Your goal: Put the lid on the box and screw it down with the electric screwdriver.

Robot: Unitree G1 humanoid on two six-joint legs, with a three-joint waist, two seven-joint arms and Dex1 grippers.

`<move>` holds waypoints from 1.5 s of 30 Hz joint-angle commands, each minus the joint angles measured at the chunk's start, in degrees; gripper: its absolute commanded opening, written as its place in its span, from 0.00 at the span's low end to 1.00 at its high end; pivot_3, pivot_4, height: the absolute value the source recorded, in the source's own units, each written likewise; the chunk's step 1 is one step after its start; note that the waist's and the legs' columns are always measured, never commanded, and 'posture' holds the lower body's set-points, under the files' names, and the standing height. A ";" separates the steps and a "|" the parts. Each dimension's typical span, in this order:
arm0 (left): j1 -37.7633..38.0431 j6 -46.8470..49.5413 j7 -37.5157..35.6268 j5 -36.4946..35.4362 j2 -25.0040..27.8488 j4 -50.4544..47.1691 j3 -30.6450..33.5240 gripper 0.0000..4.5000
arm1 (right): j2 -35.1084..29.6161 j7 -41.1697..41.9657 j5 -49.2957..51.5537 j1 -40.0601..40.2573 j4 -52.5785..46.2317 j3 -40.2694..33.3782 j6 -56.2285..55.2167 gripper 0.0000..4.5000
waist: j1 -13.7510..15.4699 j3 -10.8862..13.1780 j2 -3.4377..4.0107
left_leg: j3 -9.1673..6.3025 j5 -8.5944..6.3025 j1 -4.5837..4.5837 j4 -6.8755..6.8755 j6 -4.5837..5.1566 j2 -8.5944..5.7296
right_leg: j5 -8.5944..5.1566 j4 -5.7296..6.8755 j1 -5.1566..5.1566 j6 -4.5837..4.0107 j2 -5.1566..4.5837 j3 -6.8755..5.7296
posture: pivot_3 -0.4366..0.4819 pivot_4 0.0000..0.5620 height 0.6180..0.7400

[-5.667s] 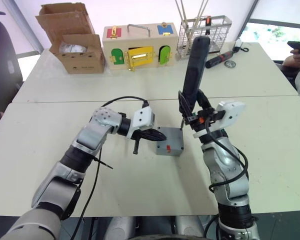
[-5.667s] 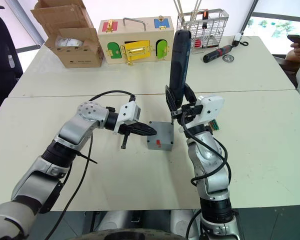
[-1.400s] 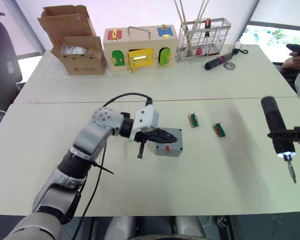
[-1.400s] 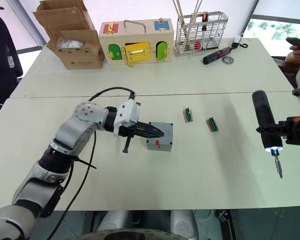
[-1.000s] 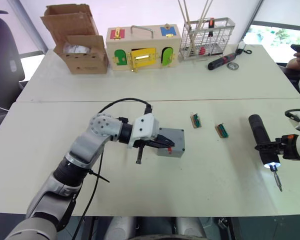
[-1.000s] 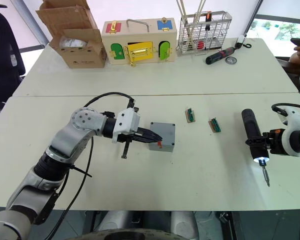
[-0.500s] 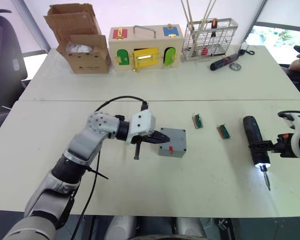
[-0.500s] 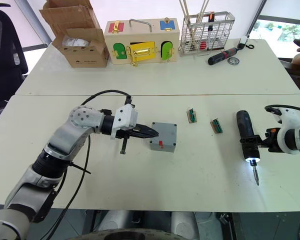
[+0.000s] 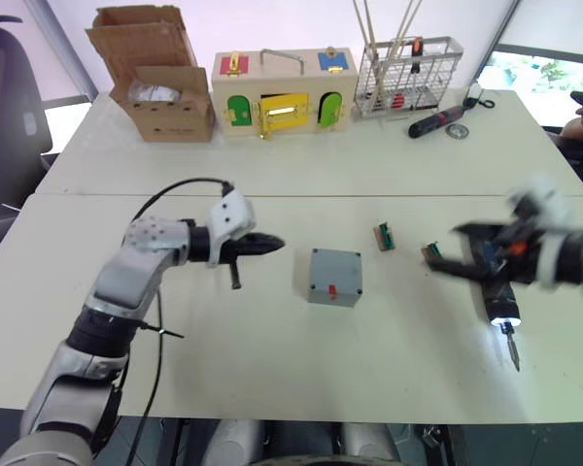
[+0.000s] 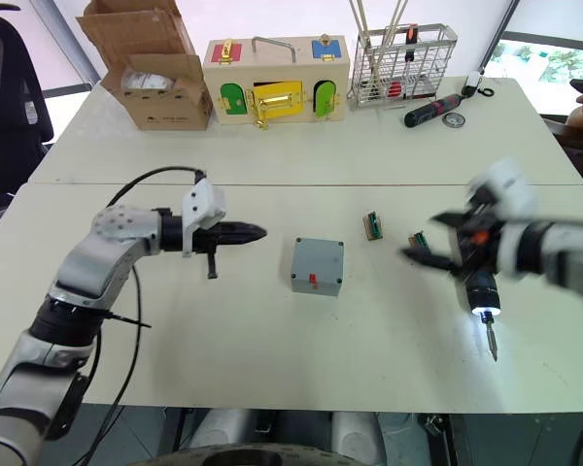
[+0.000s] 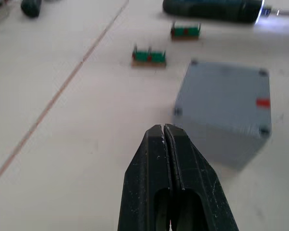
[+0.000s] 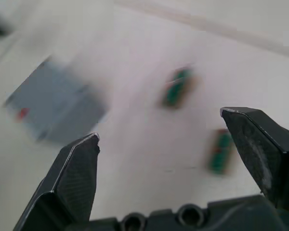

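1. The left gripper (image 11: pixel 168 137) has its two black fingers pressed together, holding nothing, apart from the small grey plastic box (image 9: pixel 334 276).
2. The right gripper (image 12: pixel 168 144) is spread wide and empty.
3. The thick black electric screwdriver (image 10: pixel 480 287) lies on the white table (image 10: pixel 272 330), its tip light on, just beside the right gripper.

A pale table (image 10: pixel 272 369), made of two tops joined by a seam. Along the far edge: cardboard box (image 10: pixel 155 73), wooden box with coloured doors (image 10: pixel 275 78), wire basket (image 10: pixel 398 63), hand screwdriver (image 10: pixel 432 109). Mid-table: grey box (image 10: pixel 318 265), two small green parts (image 10: pixel 371 224). Near the right edge lies the electric screwdriver (image 10: pixel 481 291).
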 commanded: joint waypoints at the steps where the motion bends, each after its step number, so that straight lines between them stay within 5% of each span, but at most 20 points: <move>1: 0.76 -2.31 -0.64 1.63 0.71 -0.20 -1.33 0.00 | 3.41 -1.09 -2.09 4.20 -6.84 4.87 -5.88 0.99 | 0.12 0.00 0.00 | 0.00 0.00 0.00 0.04 0.00 -0.04 | 0.00 0.01 0.01 0.00 -0.03 0.02 | 0.48 0.27 1.00; 10: -0.69 -6.85 -1.39 5.44 -4.06 4.06 -7.55 0.00 | 12.34 -5.87 -11.64 3.98 -1.90 18.71 -14.10 0.99 | -0.17 0.00 -0.09 | -0.01 0.00 0.06 0.22 0.00 -0.09 | 0.01 0.07 0.10 0.00 -0.04 0.05 | 0.48 0.27 1.00; 28: -11.33 -21.68 -0.20 10.87 -14.31 26.84 -8.51 0.00 | 19.71 -8.22 -4.09 0.54 -7.95 21.19 -5.52 0.99 | -0.18 0.00 -0.11 | -0.02 0.00 0.05 0.16 0.00 -0.10 | 0.01 0.08 0.06 0.01 -0.01 0.03 | 0.48 0.27 1.00; 37: -7.30 -17.32 -2.55 9.01 -7.24 19.94 -5.04 0.00 | 7.43 -3.05 -10.56 1.05 -2.61 15.62 -12.69 0.99 | -0.54 0.00 -0.12 | -0.02 0.00 0.06 0.15 0.01 -0.11 | 0.01 0.09 0.05 0.01 0.00 0.02 | 0.48 0.27 1.00; 45: 1.55 -6.73 -5.92 6.30 -1.10 3.15 -5.44 0.00 | 8.69 2.71 -16.26 -3.72 5.74 22.88 -21.02 0.99 | -0.23 0.00 -0.11 | -0.01 0.00 0.07 0.09 0.00 -0.05 | 0.01 0.08 0.03 0.01 0.01 0.04 | 0.48 0.27 1.00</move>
